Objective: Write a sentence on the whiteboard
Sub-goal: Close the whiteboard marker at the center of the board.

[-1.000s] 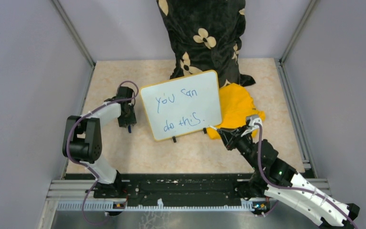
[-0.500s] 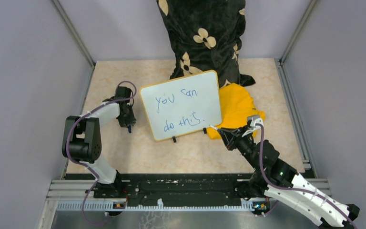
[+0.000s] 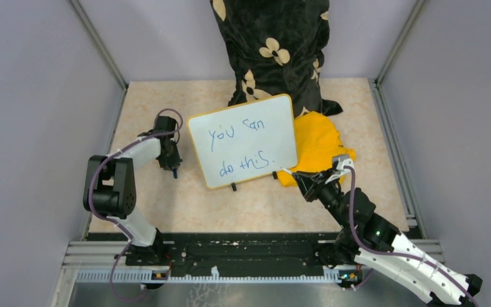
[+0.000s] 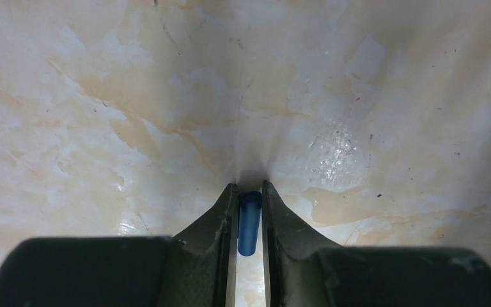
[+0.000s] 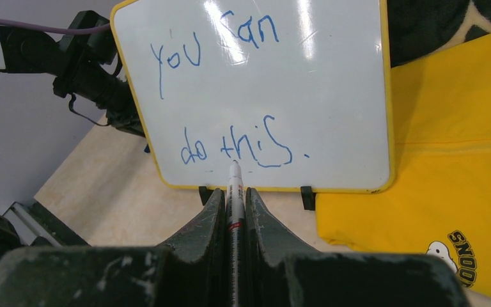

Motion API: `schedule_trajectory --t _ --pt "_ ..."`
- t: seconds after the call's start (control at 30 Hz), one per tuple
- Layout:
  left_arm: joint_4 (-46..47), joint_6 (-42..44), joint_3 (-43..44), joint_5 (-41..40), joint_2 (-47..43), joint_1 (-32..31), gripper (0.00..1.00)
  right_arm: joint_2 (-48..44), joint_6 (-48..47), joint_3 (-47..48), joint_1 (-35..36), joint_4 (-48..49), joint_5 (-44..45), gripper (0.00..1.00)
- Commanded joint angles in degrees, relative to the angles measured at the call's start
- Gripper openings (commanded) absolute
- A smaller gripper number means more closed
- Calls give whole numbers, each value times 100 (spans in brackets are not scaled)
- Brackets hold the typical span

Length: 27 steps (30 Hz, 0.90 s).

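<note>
Right wrist view: my right claw (image 5: 234,193) clamped a marker (image 5: 233,220), its tip near the whiteboard (image 5: 332,96). The blue sentence (image 5: 254,147) filled the board, beside a yellow cloth (image 5: 447,160). My left claw (image 4: 249,187) narrowly pinched a blue cap (image 4: 249,220).

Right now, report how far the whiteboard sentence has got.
Done: the whiteboard carries the sentence "you can do this." in blue, full stop included. In hand: the right gripper is shut on the marker, tip bare, pointing toward the board; the left gripper's jaws flank a blue cap on the table. Left, probably: capping the marker and setting it down.
</note>
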Motion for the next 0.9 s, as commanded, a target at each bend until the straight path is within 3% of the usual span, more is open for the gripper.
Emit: schedule_trajectory --t 0.0,0.13,0.4,0.87 --pt "-514 -112 -425 -136 350 186 18 -43 -44 -21 -24 196 56 0" --pt "-439 -165 -355 -44 191 393 16 20 -46 -43 -24 250 54 0" --pt "-490 -75 -442 118 86 404 42 152 -89 -14 -23 321 43 0" --pt "-574 -386 -749 323 -124 363 40 214 -96 -73 -24 428 -20 0"
